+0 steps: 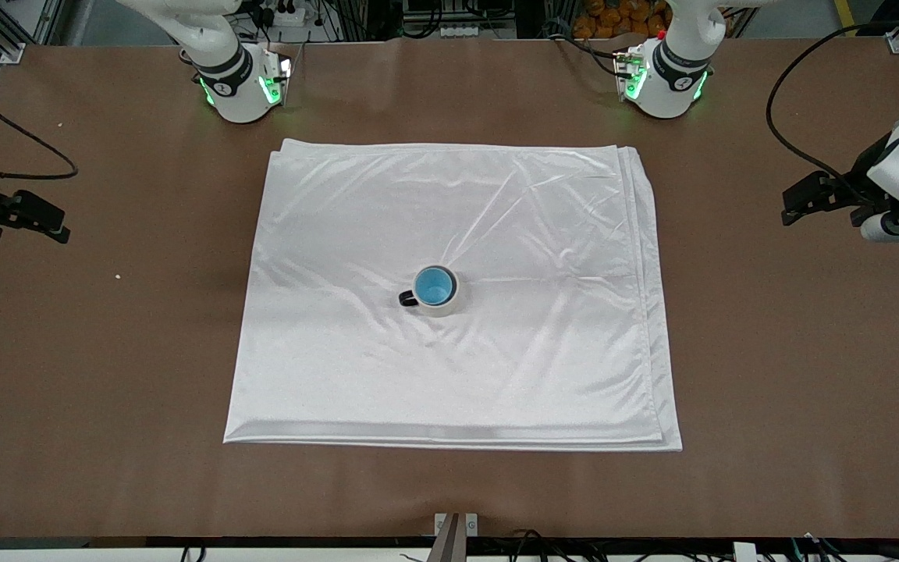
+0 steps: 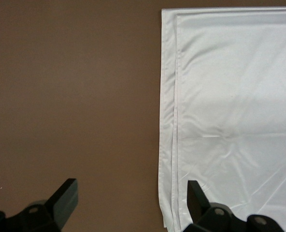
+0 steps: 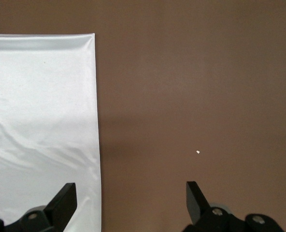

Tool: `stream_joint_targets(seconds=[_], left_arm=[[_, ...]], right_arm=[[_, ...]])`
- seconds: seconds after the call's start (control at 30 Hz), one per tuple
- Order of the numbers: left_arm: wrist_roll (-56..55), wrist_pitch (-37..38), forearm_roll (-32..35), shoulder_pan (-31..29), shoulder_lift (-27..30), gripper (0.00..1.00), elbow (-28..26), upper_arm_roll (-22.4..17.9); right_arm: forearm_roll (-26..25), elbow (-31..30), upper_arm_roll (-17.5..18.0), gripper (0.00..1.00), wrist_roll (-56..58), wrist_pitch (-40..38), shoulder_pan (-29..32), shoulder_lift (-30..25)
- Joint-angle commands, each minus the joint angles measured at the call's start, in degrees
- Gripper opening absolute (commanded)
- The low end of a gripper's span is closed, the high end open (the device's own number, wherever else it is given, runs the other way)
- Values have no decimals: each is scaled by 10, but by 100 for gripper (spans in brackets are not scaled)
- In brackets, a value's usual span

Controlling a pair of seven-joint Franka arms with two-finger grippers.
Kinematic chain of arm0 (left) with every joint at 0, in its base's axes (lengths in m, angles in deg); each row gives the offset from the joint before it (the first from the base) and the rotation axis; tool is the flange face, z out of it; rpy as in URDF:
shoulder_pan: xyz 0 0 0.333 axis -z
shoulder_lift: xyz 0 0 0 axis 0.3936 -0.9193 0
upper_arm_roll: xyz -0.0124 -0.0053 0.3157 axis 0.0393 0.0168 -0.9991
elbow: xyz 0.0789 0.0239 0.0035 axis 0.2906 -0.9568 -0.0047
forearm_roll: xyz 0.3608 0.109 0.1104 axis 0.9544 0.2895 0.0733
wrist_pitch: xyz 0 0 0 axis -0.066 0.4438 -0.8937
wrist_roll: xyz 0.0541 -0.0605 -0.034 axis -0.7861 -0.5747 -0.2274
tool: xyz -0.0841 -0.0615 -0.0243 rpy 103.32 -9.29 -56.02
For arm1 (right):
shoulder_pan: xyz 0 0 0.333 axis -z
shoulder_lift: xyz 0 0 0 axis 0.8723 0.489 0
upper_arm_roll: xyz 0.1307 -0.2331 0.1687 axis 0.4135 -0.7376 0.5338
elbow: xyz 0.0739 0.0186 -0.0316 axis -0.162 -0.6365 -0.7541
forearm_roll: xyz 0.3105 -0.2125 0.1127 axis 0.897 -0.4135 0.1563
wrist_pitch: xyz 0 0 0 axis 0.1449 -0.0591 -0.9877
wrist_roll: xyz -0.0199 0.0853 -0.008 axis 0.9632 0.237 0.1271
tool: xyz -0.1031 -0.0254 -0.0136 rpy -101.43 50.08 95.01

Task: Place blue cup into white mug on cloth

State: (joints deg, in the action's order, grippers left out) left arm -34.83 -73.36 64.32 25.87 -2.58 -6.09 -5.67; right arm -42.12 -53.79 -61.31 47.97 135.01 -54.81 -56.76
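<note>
The blue cup (image 1: pixel 434 286) sits upright inside the white mug (image 1: pixel 442 308), whose black handle points toward the right arm's end of the table. The mug stands near the middle of the white cloth (image 1: pixel 449 375). My left gripper (image 1: pixel 808 201) hangs open and empty over bare table off the cloth's edge at the left arm's end; its wrist view shows the gripper (image 2: pixel 132 193) above the layered cloth (image 2: pixel 239 96) edge. My right gripper (image 1: pixel 36 215) hangs open and empty at the right arm's end; there it (image 3: pixel 131 193) sits above the cloth (image 3: pixel 41 96) edge. Neither wrist view shows the cup or mug.
The brown table (image 1: pixel 793 375) lies bare around the cloth. A tiny white crumb (image 1: pixel 117 275) lies on it toward the right arm's end, the same crumb (image 3: pixel 198 152) showing in the right wrist view. Cables trail near both arms along the table's ends.
</note>
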Motion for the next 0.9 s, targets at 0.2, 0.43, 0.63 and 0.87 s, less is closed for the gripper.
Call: stream_joint_targets(seconds=[0.2, 0.43, 0.63, 0.87], left_arm=[[12, 0, 14, -1, -5, 100, 12, 1], [12, 0, 14, -1, -8, 100, 12, 2], [11, 0, 14, 1, -10, 100, 12, 2], [11, 0, 13, 4, -10, 100, 12, 2]], right_arm=[[9, -3, 4, 100, -8, 1, 8, -1], [9, -3, 4, 100, -8, 1, 8, -1], [9, -3, 4, 100, -8, 1, 9, 0], [9, -2, 4, 100, -8, 1, 9, 1]])
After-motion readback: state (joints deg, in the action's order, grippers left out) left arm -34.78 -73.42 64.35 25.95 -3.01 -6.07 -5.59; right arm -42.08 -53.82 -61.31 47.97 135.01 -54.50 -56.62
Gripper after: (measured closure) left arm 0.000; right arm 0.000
